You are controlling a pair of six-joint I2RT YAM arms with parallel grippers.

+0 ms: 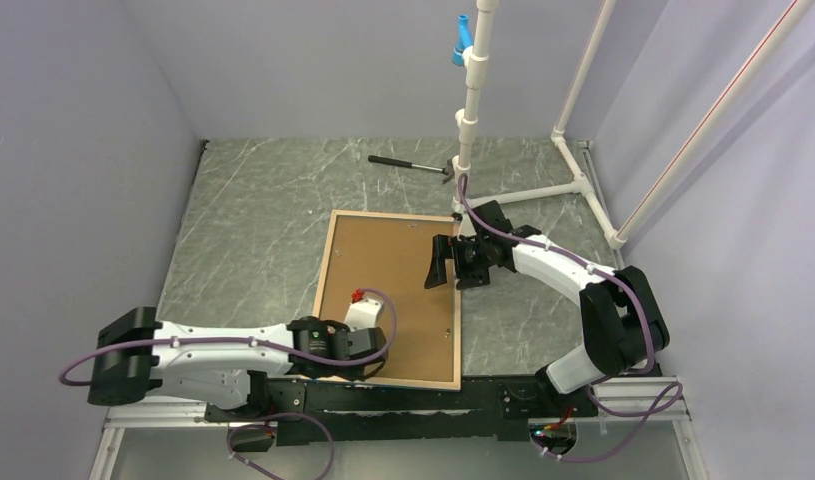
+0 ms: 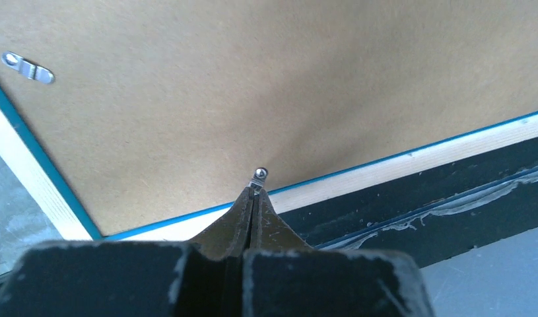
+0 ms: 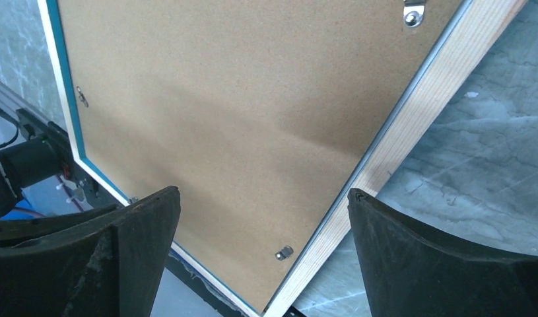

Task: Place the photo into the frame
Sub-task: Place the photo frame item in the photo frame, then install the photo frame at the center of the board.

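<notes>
Left gripper [image 2: 253, 198], pinched shut, noses a retaining clip [image 2: 259, 174] near the face-down frame [image 1: 323, 262] edge (photo unseen); I fear it skids off, right gripper [image 1: 458, 264] gaping idle above.

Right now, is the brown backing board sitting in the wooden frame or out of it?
In. The brown backing board lies flat inside the light wood frame, which rests face down; its turquoise inner edge surrounds the board.
</notes>
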